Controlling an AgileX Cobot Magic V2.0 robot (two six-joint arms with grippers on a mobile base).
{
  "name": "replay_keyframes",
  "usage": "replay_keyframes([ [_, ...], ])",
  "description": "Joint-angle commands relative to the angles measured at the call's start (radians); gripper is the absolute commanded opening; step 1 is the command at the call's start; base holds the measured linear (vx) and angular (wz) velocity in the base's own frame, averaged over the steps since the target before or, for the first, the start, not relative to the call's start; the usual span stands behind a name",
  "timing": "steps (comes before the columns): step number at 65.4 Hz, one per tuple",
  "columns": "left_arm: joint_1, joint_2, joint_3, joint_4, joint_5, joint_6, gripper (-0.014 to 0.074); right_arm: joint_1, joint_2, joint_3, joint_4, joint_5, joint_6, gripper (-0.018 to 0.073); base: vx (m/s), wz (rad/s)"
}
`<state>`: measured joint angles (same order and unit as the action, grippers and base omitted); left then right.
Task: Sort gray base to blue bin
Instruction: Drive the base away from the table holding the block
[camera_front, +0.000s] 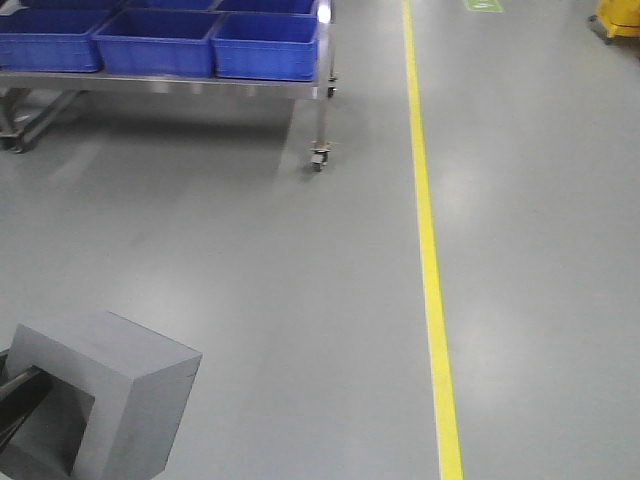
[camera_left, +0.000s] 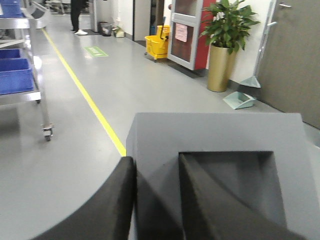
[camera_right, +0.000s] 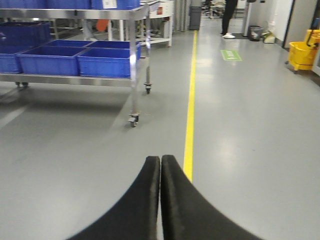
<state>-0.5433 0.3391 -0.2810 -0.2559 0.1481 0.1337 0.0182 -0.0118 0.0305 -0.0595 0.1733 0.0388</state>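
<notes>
Holding the base (camera_front: 120, 390) by just one wall is the risky part. It sits at the lower left of the front view, up off the floor, with its square hole facing the left gripper (camera_left: 155, 172). One black finger is inside the hole and one is outside, pinching the wall between them. The block sticks out far past the fingers, so I think a bump or a quick turn could make it tip or slide out and fall. The bin (camera_front: 265, 45) is well away, in the upper left, on a cart (camera_front: 200, 88) with wheels. Coming in too low could knock the base on the rim. The right gripper (camera_right: 160, 167) is pressed together and holds nothing.
</notes>
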Motion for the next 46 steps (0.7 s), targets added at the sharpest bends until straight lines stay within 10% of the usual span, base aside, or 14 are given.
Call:
replay_keyframes([
  [1,-0.006,0.005,-0.031,-0.014,-0.116,-0.012,-0.0006,-0.005,-0.012,0.014,-0.006,-0.074,-0.005,-0.0009,0.14,-0.34],
  [46,-0.006,0.005,-0.031,-0.014,-0.116,-0.012,-0.0006,-0.005,-0.012,0.014,-0.006,-0.074,-0.005,-0.0009,0.26,-0.11],
])
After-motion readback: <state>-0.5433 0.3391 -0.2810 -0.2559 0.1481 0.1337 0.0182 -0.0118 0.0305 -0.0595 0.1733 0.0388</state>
